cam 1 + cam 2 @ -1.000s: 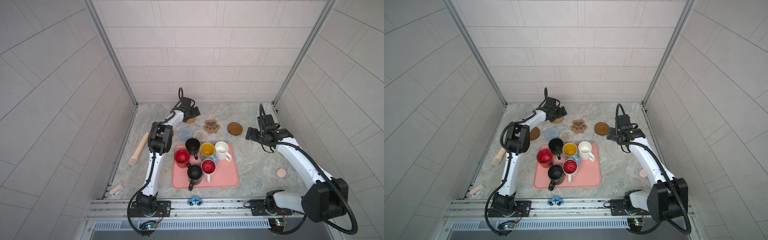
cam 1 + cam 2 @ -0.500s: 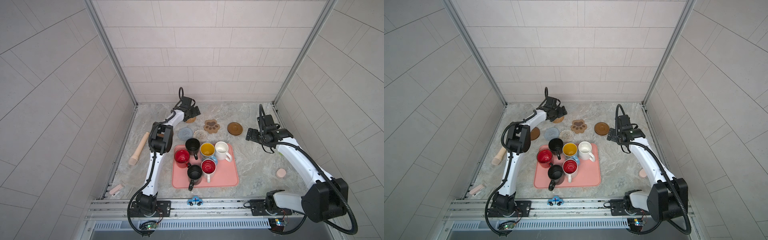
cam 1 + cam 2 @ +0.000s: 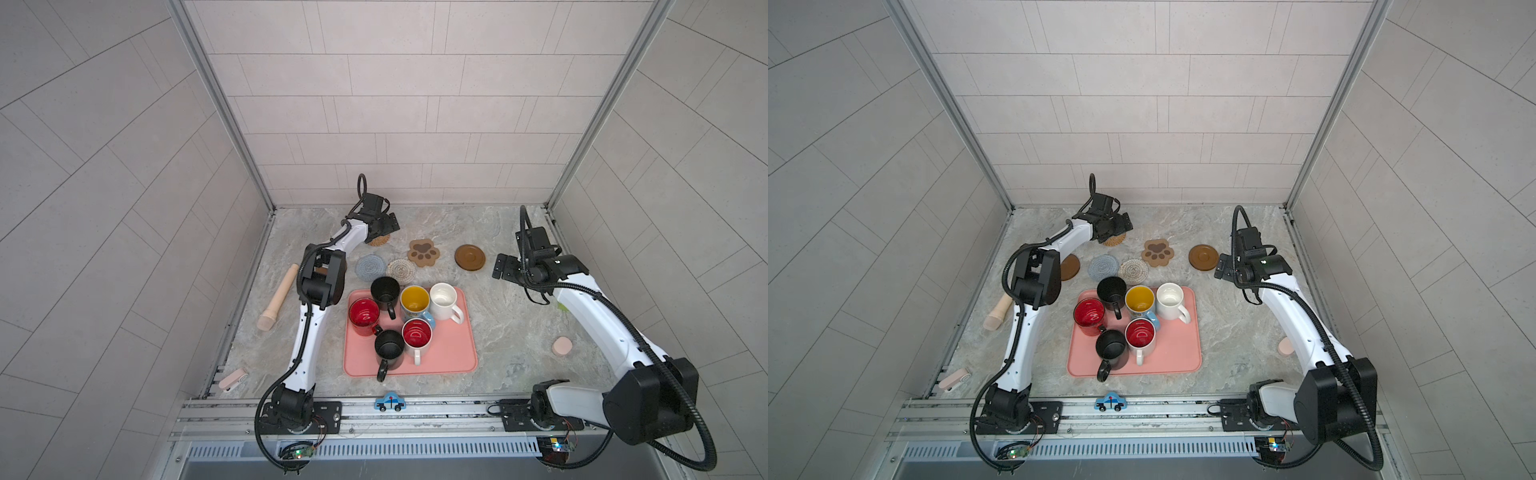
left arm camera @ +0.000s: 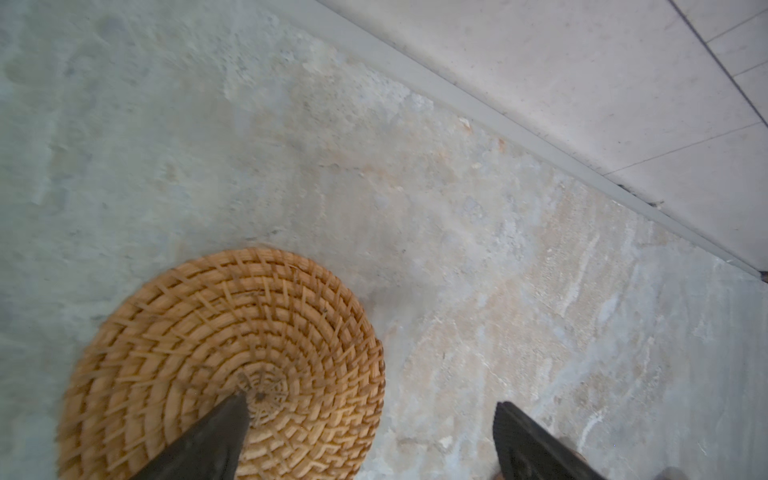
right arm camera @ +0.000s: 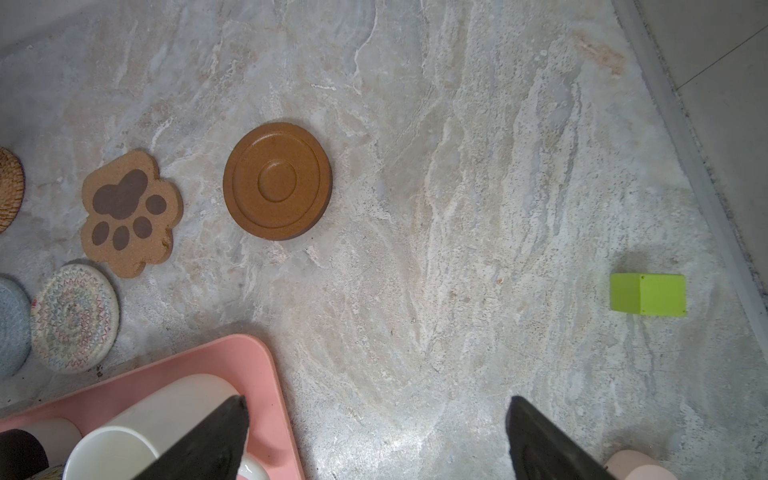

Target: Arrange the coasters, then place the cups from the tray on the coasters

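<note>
Left wrist view: left gripper [image 4: 370,411] spread wide, one finger over woven rattan coaster [image 4: 208,332], beyond salmon tray [image 3: 449,353]; left arm stretched far. Right arm bent, right gripper [image 5: 376,407] spread beside tray's far corner. Six glossy cups [image 3: 414,300] on tray.

You're in a robot lab cell here, not anybody's kitchen. Your marble-look tabletop [image 3: 511,324] is boxed in left, right and far by pale tiled panels [image 3: 395,104] held in aluminium corner posts [image 3: 224,112]. Along the near edge there's a metal rail [image 3: 449,409] with both arm bases [image 3: 291,405] bolted on, cables looping loose, and bare circuit boards [image 3: 297,453] with lit LEDs hanging below. The homey bits include a tray [image 3: 449,353] of cups [image 3: 442,297] and a toy car [image 3: 390,402], parked like props.
</note>
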